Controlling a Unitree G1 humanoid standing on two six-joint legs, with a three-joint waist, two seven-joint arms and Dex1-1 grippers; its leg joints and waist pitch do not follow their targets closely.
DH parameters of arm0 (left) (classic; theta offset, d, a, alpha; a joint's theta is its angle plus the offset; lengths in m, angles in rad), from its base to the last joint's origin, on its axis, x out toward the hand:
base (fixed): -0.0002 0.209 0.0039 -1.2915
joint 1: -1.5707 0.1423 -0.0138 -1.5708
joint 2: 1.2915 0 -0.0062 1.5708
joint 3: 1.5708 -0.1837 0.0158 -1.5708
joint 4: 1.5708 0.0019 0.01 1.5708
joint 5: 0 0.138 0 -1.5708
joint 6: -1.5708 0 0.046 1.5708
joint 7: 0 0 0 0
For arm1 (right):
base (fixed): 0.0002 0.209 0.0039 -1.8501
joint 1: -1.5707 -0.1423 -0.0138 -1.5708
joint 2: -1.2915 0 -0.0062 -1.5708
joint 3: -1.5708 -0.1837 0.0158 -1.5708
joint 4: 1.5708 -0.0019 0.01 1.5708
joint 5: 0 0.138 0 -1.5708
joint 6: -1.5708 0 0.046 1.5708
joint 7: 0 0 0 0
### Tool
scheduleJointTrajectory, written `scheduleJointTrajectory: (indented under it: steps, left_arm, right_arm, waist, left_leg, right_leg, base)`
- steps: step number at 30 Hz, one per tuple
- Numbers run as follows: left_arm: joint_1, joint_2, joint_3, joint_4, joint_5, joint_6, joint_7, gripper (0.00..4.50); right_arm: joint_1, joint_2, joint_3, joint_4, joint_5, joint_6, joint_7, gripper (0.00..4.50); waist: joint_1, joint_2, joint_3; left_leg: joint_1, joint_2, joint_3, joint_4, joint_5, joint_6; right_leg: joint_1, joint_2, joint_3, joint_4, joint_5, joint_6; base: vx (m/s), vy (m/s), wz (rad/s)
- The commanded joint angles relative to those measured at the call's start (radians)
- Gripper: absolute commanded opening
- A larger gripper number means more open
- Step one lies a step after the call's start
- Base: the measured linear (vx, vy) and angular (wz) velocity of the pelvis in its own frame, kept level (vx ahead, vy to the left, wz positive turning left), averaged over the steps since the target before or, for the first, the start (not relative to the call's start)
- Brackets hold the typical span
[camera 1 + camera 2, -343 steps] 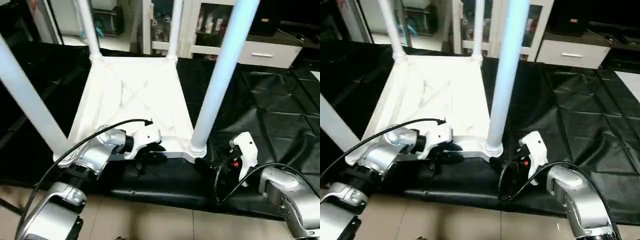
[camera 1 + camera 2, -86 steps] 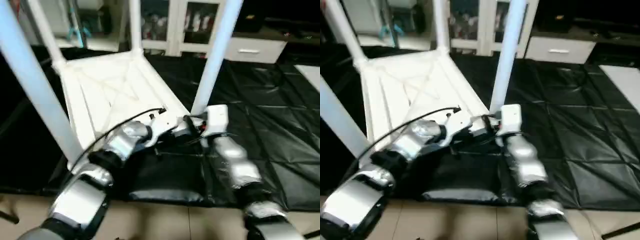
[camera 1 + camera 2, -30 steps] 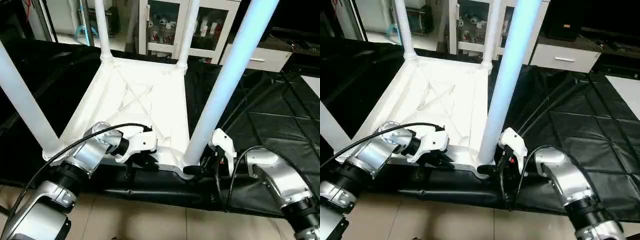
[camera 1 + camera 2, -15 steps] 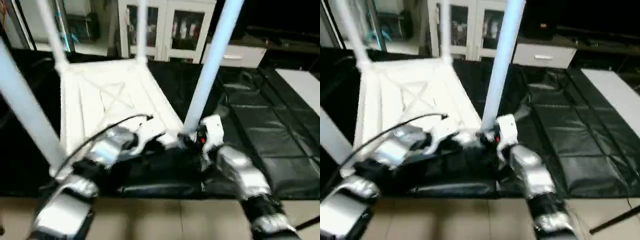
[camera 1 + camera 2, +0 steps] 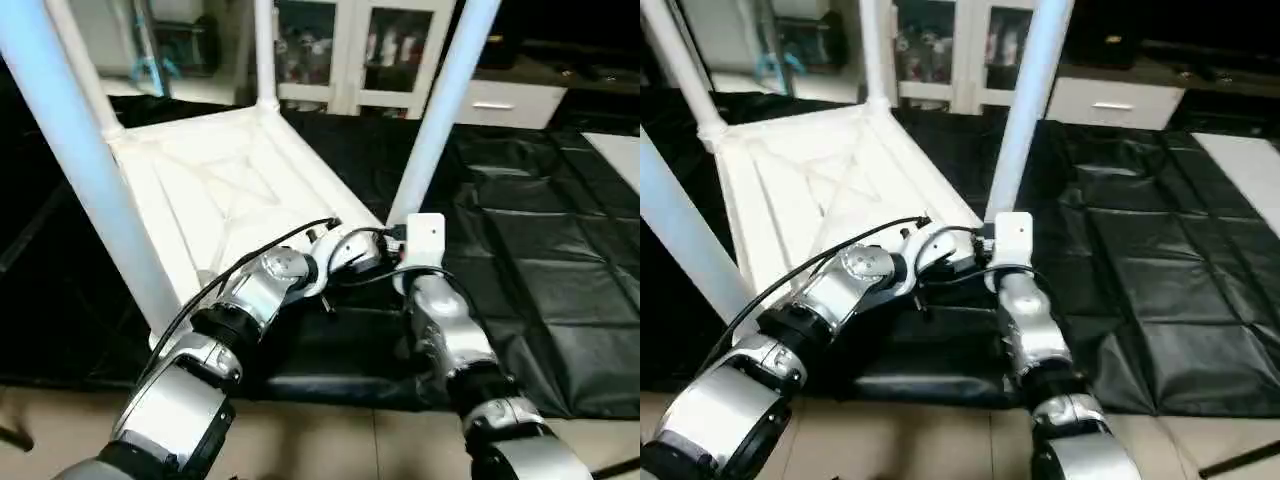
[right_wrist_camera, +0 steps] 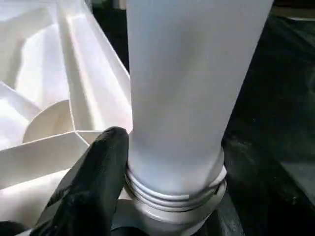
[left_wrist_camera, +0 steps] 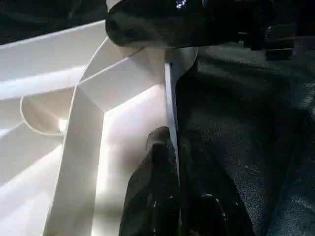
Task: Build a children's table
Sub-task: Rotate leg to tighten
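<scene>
The children's table lies upside down: its white ribbed tabletop (image 5: 230, 190) rests on the worktable, and white legs (image 5: 440, 110) rise from its corner sockets. At the near corner my left gripper (image 7: 170, 145) is shut on the tabletop's thin rim (image 7: 170, 93), one finger on each side. My right gripper (image 5: 398, 238) is closed around the base of the near right leg (image 6: 192, 88), just above its threaded end in the socket. One black finger (image 6: 98, 172) presses against that leg's side; the other is on the opposite side.
The black-covered worktable (image 5: 540, 250) stretches away to the right, and its front edge (image 5: 330, 380) runs just below my forearms, with beige floor beyond. Glass-door cabinets (image 5: 390, 50) and a white drawer unit (image 5: 510, 100) stand behind.
The view has swung. The tabletop now sits turned against the worktable's front edge, with the gripped corner farther in. Both grippers keep the same hold.
</scene>
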Motion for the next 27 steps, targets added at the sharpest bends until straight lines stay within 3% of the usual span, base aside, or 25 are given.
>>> scheduleJointTrajectory:
  steps: [1, 3, 4, 5, 6, 7, 8, 10, 12, 13, 16, 18, 23, 27]
  left_arm:
    - [0.061, 0.033, 0.008, 0.001, -0.019, -0.054, -0.019, 0.0]
    - [0.085, 0.056, 0.002, -0.034, -0.025, -0.046, -0.075, 0.0]
    - [0.092, 0.063, 0.001, -0.043, -0.026, -0.041, -0.088, 0.0]
    - [0.109, 0.088, -0.01, -0.067, -0.031, -0.038, -0.144, 0.0]
    - [0.114, 0.099, -0.017, -0.077, -0.033, -0.045, -0.171, 0.0]
    - [0.138, 0.147, -0.048, -0.121, -0.042, -0.054, -0.288, 0.0]
    - [0.146, 0.166, -0.058, -0.139, -0.047, -0.054, -0.333, 0.0]
    - [0.156, 0.196, -0.08, -0.165, -0.064, -0.103, -0.429, 0.0]
    - [0.161, 0.207, -0.087, -0.178, -0.069, -0.108, -0.461, 0.0]
    - [0.176, 0.236, -0.106, -0.214, -0.084, -0.105, -0.543, 0.0]
    - [0.19, 0.272, -0.134, -0.261, -0.094, -0.08, -0.642, 0.0]
    - [0.197, 0.285, -0.146, -0.284, -0.098, -0.064, -0.678, 0.0]
    - [0.202, 0.29, -0.185, -0.331, -0.105, -0.016, -0.757, 0.0]
    - [0.207, 0.291, -0.189, -0.354, -0.106, -0.005, -0.765, 0.0]
  right_arm:
    - [0.007, -0.026, 0.012, -0.092, 0.012, -0.032, 0.045, 3.36]
    - [0.025, -0.052, 0.008, -0.128, 0.028, -0.005, 0.101, 3.42]
    - [0.029, -0.06, 0.006, -0.137, 0.031, 0.001, 0.113, 3.52]
    - [0.038, -0.09, 0.009, -0.161, 0.044, 0.037, 0.18, 3.52]
    - [0.04, -0.104, 0.012, -0.171, 0.045, 0.046, 0.202, 3.69]
    - [0.053, -0.176, 0.034, -0.217, 0.06, 0.095, 0.338, 3.82]
    - [0.061, -0.21, 0.049, -0.243, 0.072, 0.119, 0.412, 3.84]
    - [0.078, -0.272, 0.087, -0.284, 0.096, 0.154, 0.556, 4.06]
    - [0.085, -0.289, 0.097, -0.296, 0.108, 0.16, 0.603, 4.26]
    - [0.1, -0.335, 0.129, -0.317, 0.124, 0.168, 0.721, 4.29]
    - [0.11, -0.392, 0.176, -0.333, 0.132, 0.18, 0.868, 4.44]
    - [0.11, -0.411, 0.193, -0.336, 0.128, 0.188, 0.912, 4.44]
    - [0.13, -0.447, 0.255, -0.361, 0.109, 0.191, 1.003, 4.44]
    - [0.128, -0.435, 0.257, -0.356, 0.109, 0.196, 1.002, 4.44]
  waist:
    - [0.004, -0.029, -0.061]
    - [0.006, -0.027, -0.055]
    - [0.004, -0.023, -0.052]
    - [0.005, -0.007, -0.05]
    - [0.004, -0.011, -0.051]
    - [0.003, -0.006, -0.051]
    - [0.004, -0.011, -0.052]
    - [0.003, -0.013, -0.054]
    - [0.007, -0.01, -0.053]
    - [0.006, -0.014, -0.053]
    - [0.009, -0.01, -0.052]
    - [0.006, -0.006, -0.051]
    - [0.012, -0.019, -0.045]
    - [0.013, -0.019, -0.046]
  left_leg:
    - [-0.001, 0.054, -0.018, -0.054, -0.034, 0.142]
    - [-0.009, 0.053, -0.02, -0.055, -0.067, 0.143]
    - [0.0, 0.056, -0.019, -0.059, -0.125, 0.117]
    - [0.003, 0.056, -0.02, -0.061, -0.144, 0.107]
    - [0.004, 0.06, -0.02, -0.062, -0.154, 0.098]
    - [0.007, 0.06, -0.021, -0.065, -0.171, 0.082]
    - [0.003, 0.062, -0.023, -0.064, -0.166, 0.086]
    - [0.003, 0.063, -0.022, -0.062, -0.156, 0.089]
    - [0.005, 0.066, -0.022, -0.062, -0.151, 0.089]
    - [0.006, 0.066, -0.02, -0.061, -0.146, 0.086]
    - [0.004, 0.067, -0.02, -0.061, -0.149, 0.083]
    - [0.005, 0.068, -0.021, -0.063, -0.167, 0.066]
    - [0.008, 0.07, -0.022, -0.067, -0.208, 0.042]
    - [0.01, 0.071, -0.027, -0.071, -0.237, 0.017]
  right_leg:
    - [0.052, -0.07, 0.048, -0.037, -0.045, -0.232]
    - [0.053, -0.073, 0.049, -0.042, -0.103, -0.219]
    - [0.045, -0.071, 0.048, -0.054, -0.212, -0.201]
    - [0.044, -0.071, 0.049, -0.057, -0.236, -0.2]
    - [0.043, -0.07, 0.049, -0.058, -0.242, -0.196]
    - [0.041, -0.065, 0.048, -0.059, -0.24, -0.197]
    - [0.049, -0.064, 0.049, -0.05, -0.209, -0.201]
    - [0.047, -0.066, 0.049, -0.048, -0.188, -0.21]
    - [0.045, -0.068, 0.05, -0.047, -0.177, -0.217]
    - [0.044, -0.068, 0.05, -0.044, -0.153, -0.232]
    - [0.046, -0.069, 0.05, -0.041, -0.152, -0.239]
    - [0.045, -0.069, 0.05, -0.044, -0.157, -0.246]
    - [0.044, -0.073, 0.052, -0.052, -0.232, -0.233]
    - [0.043, -0.074, 0.052, -0.056, -0.278, -0.215]
  base:
    - [0.0, 0.0, 0.0]
    - [0.0, 0.0, 0.0]
    - [0.0, 0.0, 0.0]
    - [0.0, 0.0, 0.0]
    - [0.0, 0.0, 0.0]
    - [0.0, 0.0, 0.0]
    - [0.0, 0.0, 0.0]
    - [0.0, 0.0, 0.0]
    - [0.0, 0.0, 0.0]
    - [0.0, 0.0, 0.0]
    - [0.0, 0.0, 0.0]
    - [0.0, 0.0, 0.0]
    - [0.0, 0.0, 0.0]
    - [0.0, 0.0, 0.0]
